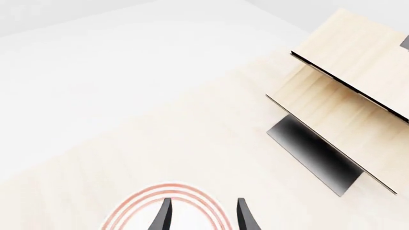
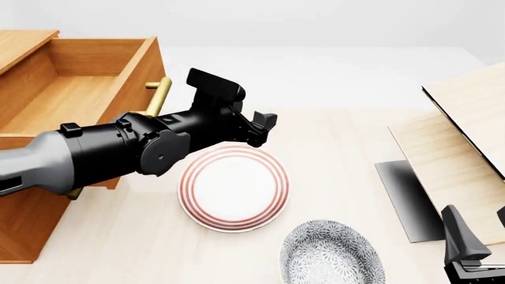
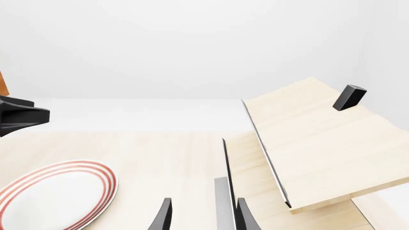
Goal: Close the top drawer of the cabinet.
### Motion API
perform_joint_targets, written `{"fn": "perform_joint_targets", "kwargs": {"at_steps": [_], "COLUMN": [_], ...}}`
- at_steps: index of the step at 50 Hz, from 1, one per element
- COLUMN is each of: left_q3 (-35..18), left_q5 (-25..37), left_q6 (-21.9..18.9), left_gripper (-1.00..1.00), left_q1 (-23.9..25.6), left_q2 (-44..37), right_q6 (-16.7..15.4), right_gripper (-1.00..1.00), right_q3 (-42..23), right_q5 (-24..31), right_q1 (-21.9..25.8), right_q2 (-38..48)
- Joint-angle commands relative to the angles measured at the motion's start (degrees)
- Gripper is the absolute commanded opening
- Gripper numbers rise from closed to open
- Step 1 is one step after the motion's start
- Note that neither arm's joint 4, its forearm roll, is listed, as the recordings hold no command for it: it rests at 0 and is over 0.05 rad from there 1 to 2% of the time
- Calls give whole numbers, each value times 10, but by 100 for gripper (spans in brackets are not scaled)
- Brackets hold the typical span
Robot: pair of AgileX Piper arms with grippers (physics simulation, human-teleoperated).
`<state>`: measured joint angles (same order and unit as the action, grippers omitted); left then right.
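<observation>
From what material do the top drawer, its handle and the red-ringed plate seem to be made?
The top drawer looks like orange-brown wood with a smooth finish; faint grain lines run along its boards. Its bar handle looks like brass or a similar yellow metal, with a soft shine. The red-ringed plate looks like glazed ceramic, white and glossy, though as a simulator render it could equally be plastic.

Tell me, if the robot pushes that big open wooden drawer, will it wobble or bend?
Probably not. The top drawer looks like a stiff wooden box with thick walls, so it should slide straight into the cabinet. It looks empty, so likely light for its size. Its brass handle looks smooth, maybe slippery.
</observation>
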<state>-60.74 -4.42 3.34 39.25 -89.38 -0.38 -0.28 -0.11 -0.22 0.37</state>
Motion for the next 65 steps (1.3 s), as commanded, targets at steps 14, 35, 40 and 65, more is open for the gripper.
{"fn": "perform_joint_targets", "kwargs": {"at_steps": [14, 35, 40, 65], "left_q3": [43, 66, 122, 166], "left_q5": [18, 35, 59, 32], "left_q6": [0, -48, -63, -83], "left_gripper": [100, 100, 100, 100], "left_q1": [-81, -204, -326, -421], "left_q2": [56, 92, 187, 204], "right_q6": [0, 0, 0, 0], "right_gripper": [100, 100, 100, 100], "right_q3": [0, 0, 0, 0], "right_q5": [0, 0, 0, 0], "right_q1": [0, 0, 0, 0], "right_q2": [0, 0, 0, 0]}}
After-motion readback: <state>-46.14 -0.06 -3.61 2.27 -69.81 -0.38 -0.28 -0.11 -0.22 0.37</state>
